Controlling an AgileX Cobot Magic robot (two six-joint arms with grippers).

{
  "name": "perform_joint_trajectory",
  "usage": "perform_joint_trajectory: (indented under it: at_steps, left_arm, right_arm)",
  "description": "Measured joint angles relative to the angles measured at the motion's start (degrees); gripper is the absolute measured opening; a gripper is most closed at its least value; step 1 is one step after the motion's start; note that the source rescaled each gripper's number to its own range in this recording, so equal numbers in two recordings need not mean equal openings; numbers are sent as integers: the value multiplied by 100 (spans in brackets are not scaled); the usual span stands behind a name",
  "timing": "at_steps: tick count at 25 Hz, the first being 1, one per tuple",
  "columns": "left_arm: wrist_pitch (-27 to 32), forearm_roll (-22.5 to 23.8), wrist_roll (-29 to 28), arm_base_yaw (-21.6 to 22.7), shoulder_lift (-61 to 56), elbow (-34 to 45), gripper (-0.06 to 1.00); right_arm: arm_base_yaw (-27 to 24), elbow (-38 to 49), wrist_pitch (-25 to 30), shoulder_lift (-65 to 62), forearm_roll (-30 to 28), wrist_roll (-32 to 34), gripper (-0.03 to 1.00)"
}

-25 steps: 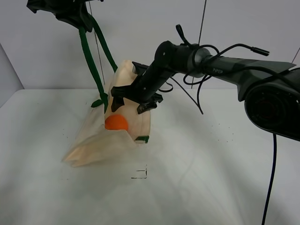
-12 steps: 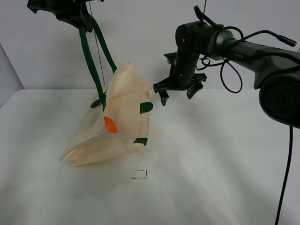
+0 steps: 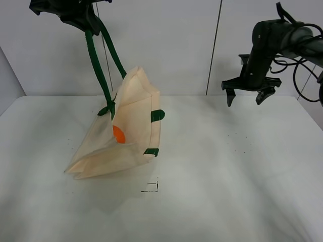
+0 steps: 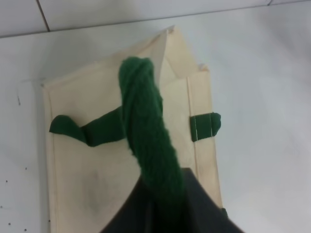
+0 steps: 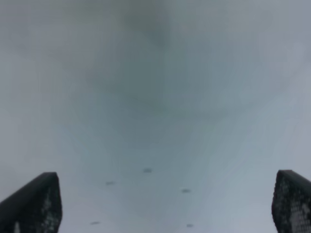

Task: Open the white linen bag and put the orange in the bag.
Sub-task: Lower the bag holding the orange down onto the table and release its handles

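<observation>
One strap carries everything in the high view: your left gripper (image 3: 87,22) clamps the green handle (image 3: 98,68), the white linen bag (image 3: 133,113) hangs open with the orange (image 3: 119,134) inside, and your right gripper (image 3: 247,97) gapes empty, well apart. Left wrist: a slipping handle could collapse the bag and spill the fruit. Right wrist: spread jaws over the table (image 5: 146,121).

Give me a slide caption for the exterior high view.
Left gripper holds the white linen bag up by its green handle, orange inside; right gripper hangs open and empty, apart.
</observation>
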Motion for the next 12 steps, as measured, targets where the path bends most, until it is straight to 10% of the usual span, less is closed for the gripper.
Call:
perform_joint_trajectory:
  at_steps: [12]
  left_arm:
    - [0, 0, 0, 0, 0, 33, 0]
  right_arm:
    - [-216, 1264, -5, -546, 236, -186, 87]
